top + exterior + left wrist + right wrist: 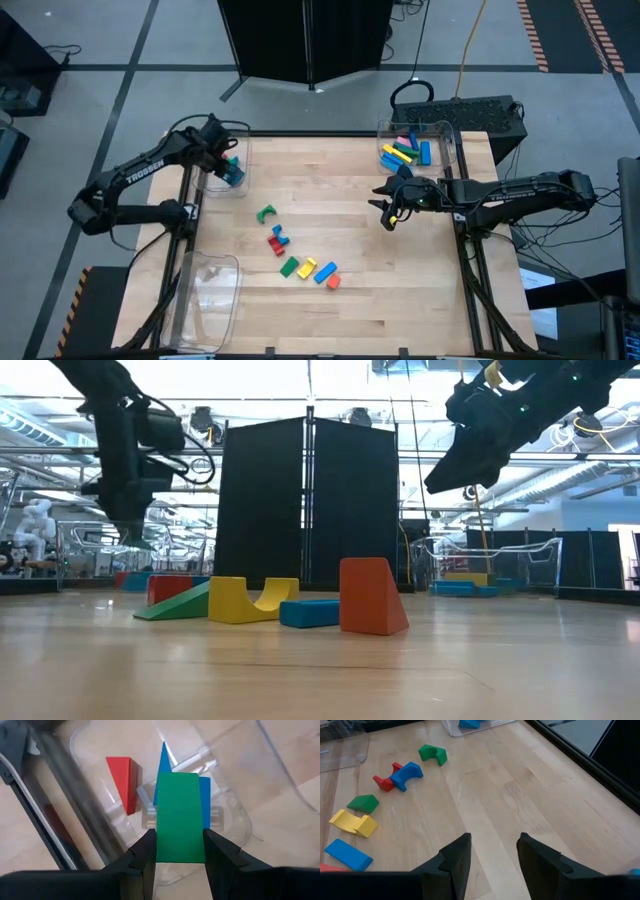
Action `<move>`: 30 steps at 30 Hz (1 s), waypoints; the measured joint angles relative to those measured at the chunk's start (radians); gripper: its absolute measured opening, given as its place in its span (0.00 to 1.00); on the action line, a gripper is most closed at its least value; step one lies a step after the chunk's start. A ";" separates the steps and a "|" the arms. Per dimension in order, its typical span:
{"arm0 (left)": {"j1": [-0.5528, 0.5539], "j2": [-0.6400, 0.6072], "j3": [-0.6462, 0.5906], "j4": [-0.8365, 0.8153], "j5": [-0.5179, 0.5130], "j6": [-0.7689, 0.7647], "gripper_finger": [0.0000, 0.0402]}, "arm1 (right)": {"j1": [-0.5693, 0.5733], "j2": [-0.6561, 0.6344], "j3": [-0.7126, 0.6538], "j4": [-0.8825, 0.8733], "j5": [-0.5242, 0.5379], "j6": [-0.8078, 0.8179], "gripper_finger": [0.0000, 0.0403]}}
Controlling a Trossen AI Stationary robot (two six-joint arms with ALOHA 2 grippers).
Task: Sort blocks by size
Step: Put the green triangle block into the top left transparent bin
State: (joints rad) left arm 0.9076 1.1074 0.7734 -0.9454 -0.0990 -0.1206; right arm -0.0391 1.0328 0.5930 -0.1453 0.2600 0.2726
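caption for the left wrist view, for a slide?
Left gripper holds a green block above a clear bin containing red and blue blocks.

- Left pincer [232,160] hangs over a clear bin [222,172] at the tabletop's [340,300] far left, blue showing inside.
- Right pincer [385,208] hovers above bare wood, just in front of the far-right bin [447,140] of long bars.
- Loose blocks [296,255] trail mid-tabletop: green arch, red, blue, green, yellow, blue, orange.
- Another clear bin [210,290] sits near-left.

wooden table [420,290] with blocks [300,255], bins [210,290]
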 joint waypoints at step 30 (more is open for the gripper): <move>0.048 0.039 0.000 -0.034 0.016 0.032 0.58 | 0.000 0.000 0.000 0.005 0.000 0.000 0.38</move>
State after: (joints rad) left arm 0.9554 1.1459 0.7734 -0.9797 -0.0826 -0.0883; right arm -0.0391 1.0328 0.5930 -0.1402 0.2600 0.2722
